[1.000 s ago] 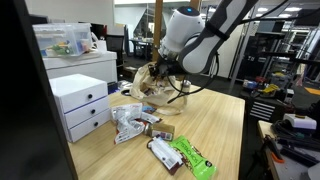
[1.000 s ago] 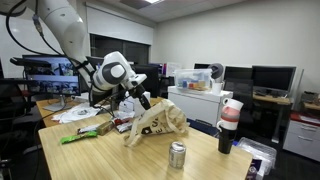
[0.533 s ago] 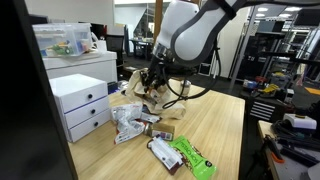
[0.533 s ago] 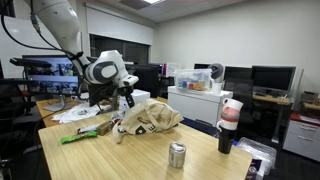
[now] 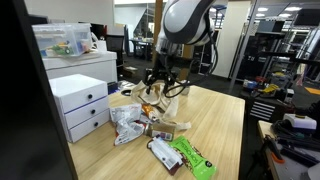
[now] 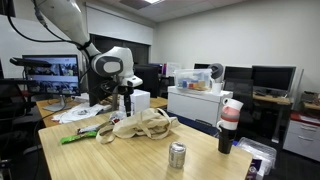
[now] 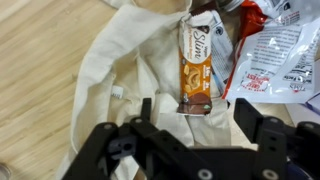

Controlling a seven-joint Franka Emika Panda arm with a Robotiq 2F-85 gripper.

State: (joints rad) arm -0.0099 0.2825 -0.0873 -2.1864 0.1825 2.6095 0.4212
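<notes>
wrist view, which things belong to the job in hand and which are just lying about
Job in hand: the open hand, cloth bag, snack bar lying on it.
Just lying about: silver packets, green packet, white drawers, can.

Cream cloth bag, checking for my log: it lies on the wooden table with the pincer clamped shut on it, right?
Not quite. The cream cloth bag does lie on the wooden table, but the pincer is not clamped on it: the wrist view shows its jaws open above the bag, holding nothing.
</notes>
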